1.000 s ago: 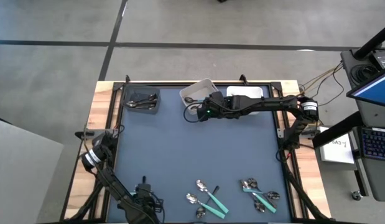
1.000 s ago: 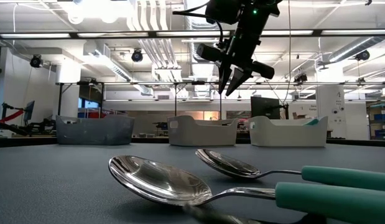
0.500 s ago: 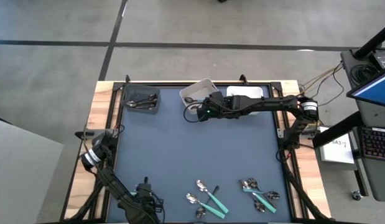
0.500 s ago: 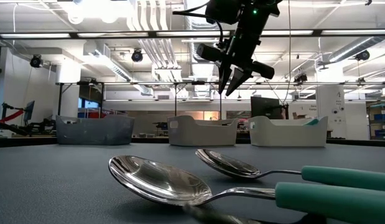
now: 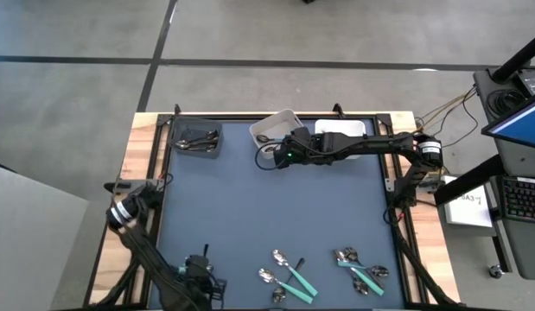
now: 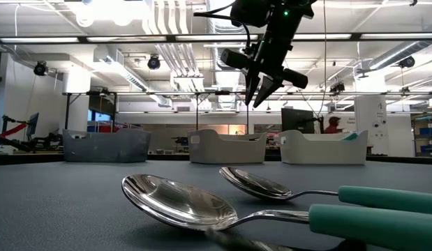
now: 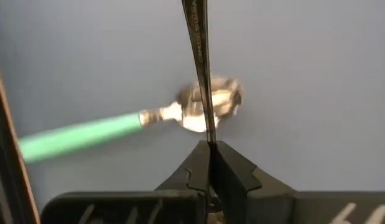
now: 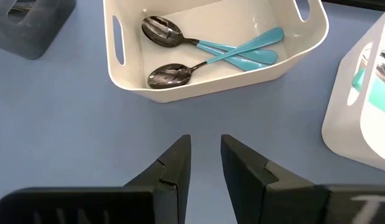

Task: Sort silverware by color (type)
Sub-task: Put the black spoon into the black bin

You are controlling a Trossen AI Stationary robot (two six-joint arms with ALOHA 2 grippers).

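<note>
My left gripper (image 5: 200, 262) is by the table's near edge, left of the loose silverware, and is shut on a thin dark utensil (image 7: 200, 68) seen edge-on. Under it a spoon with a green handle (image 7: 208, 106) lies flat on the mat. My right gripper (image 8: 205, 163) hovers open above the mat in front of a white bin (image 8: 304, 53) holding three teal-handled spoons (image 8: 232, 53); the high view shows this gripper (image 5: 271, 155) near the far edge. More teal-handled spoons (image 5: 289, 275) (image 5: 360, 269) lie flat near the near edge. Two of them (image 6: 181, 202) fill the low view's foreground. My left gripper pinches the dark utensil's narrow end (image 7: 209, 138) between its two fingers (image 7: 232, 171). The utensil sticks out crosswise to the fingers and leaves the wrist picture. It sits above the green-handled spoon; which end is held, I cannot tell.
A dark grey bin (image 5: 198, 140) with dark utensils stands at the far left corner of the mat. A second white bin (image 5: 343, 131) stands to the right of the first (image 5: 269, 123). The blue mat's middle (image 5: 267, 207) is bare. A raised black frame (image 5: 159, 190) edges the mat.
My left arm's elbow has swung a little toward the table's left edge, while its gripper has stayed by the near edge. My right gripper has kept still.
</note>
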